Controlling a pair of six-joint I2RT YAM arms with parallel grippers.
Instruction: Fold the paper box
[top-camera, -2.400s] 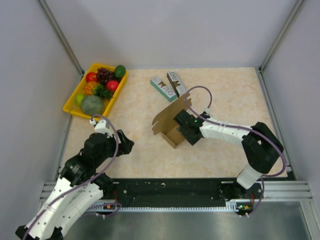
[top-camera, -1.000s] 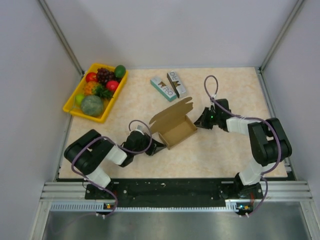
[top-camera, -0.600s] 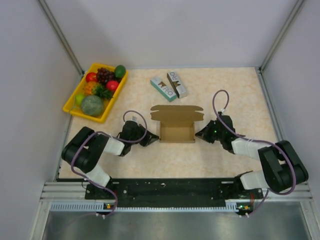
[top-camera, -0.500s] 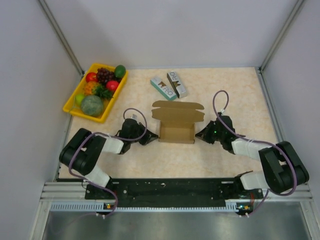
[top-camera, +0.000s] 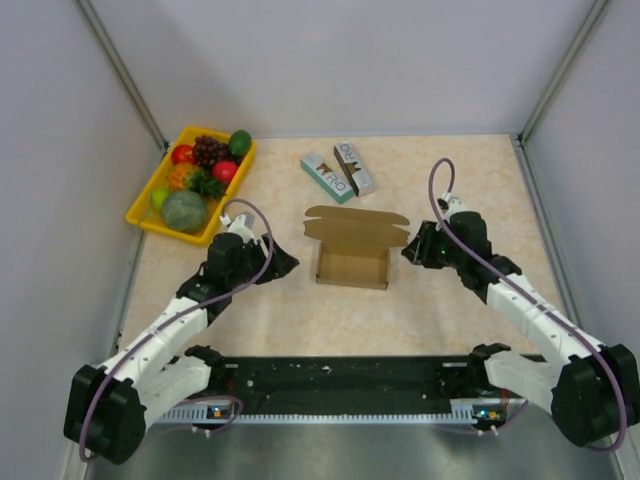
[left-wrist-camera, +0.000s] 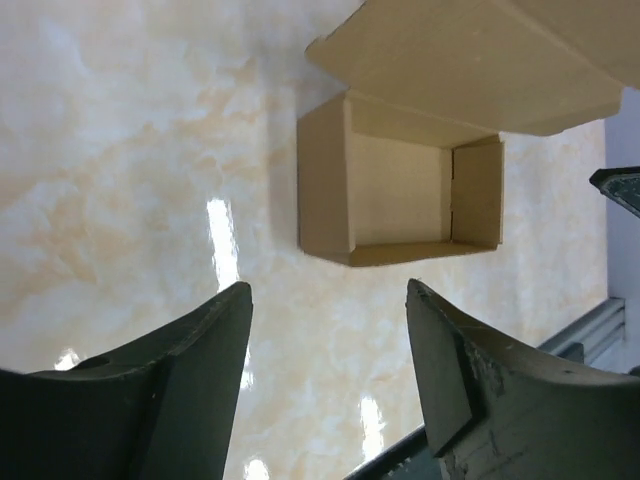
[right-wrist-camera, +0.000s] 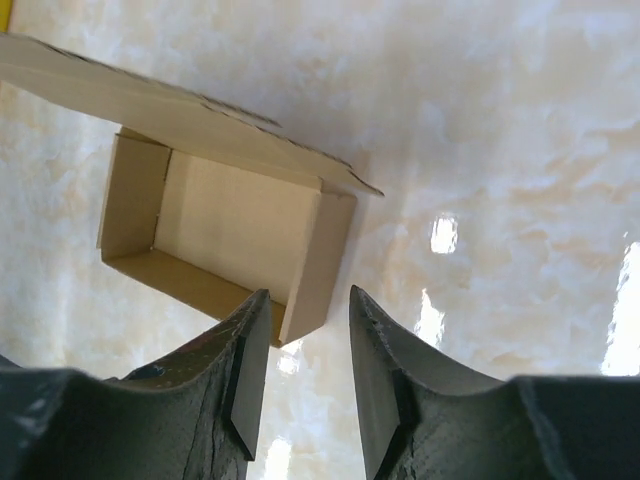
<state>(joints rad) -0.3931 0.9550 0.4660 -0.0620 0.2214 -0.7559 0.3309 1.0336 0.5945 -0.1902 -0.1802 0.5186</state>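
The paper box (top-camera: 352, 266) is a plain brown carton standing open on the table's middle, its lid flap (top-camera: 356, 226) raised at the far side. It shows in the left wrist view (left-wrist-camera: 400, 190) and the right wrist view (right-wrist-camera: 230, 240). My left gripper (top-camera: 283, 262) is open and empty, a short way left of the box; its jaws (left-wrist-camera: 330, 300) stand wide apart. My right gripper (top-camera: 409, 252) is open and empty, just right of the box; its jaws (right-wrist-camera: 308, 305) stand apart above the box's right wall, not touching it.
A yellow fruit tray (top-camera: 148, 218) with several fruits stands at the far left. Two small printed boxes, teal (top-camera: 326, 177) and brown-white (top-camera: 353, 167), lie behind the carton. Grey walls close in the sides and back.
Both grippers have let go of the box and drawn back and up from its sides. The box has stayed in the middle with its lid raised.
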